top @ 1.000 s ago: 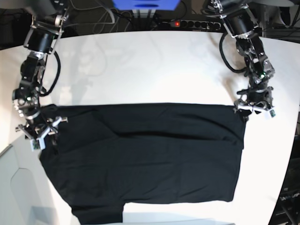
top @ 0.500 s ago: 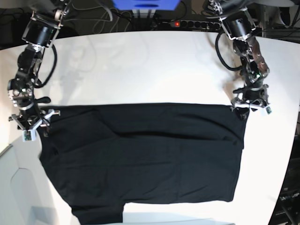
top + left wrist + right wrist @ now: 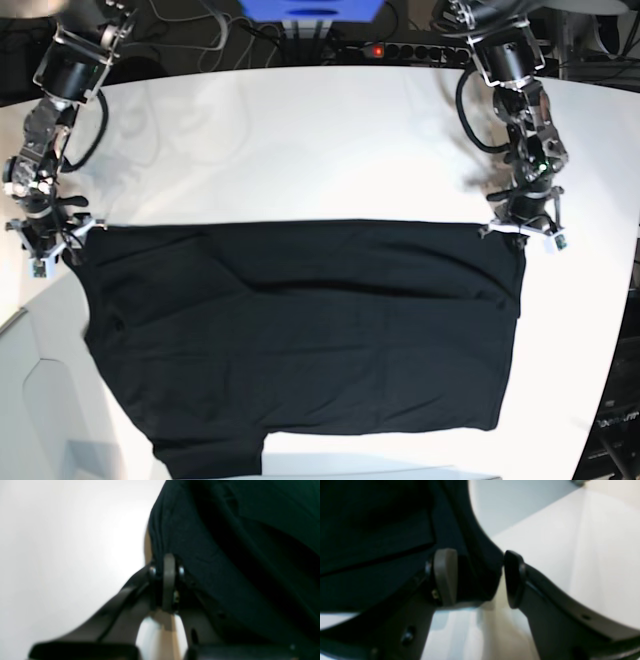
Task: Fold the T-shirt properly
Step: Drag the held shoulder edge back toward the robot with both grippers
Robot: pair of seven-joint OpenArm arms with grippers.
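The black T-shirt [image 3: 300, 340] lies flat on the white table [image 3: 300, 140], plain side up, with no print showing. My left gripper [image 3: 520, 232] is at its far right corner. In the left wrist view this gripper [image 3: 162, 580] is shut on the edge of the cloth [image 3: 225, 542]. My right gripper [image 3: 48, 245] is at the far left corner. In the right wrist view this gripper [image 3: 480, 580] has its jaws apart, with a fold of the cloth [image 3: 382, 530] between the pads [image 3: 445, 577].
A power strip [image 3: 410, 50] with cables and a blue box [image 3: 310, 10] sit behind the table's far edge. The table's curved left edge [image 3: 20, 320] runs close beside my right gripper. A pale grey surface [image 3: 40, 420] lies below it.
My right gripper has moved back and to the left, off the shirt to its far left corner. My left gripper has shifted slightly left at the far right corner. The shirt's body has stayed flat.
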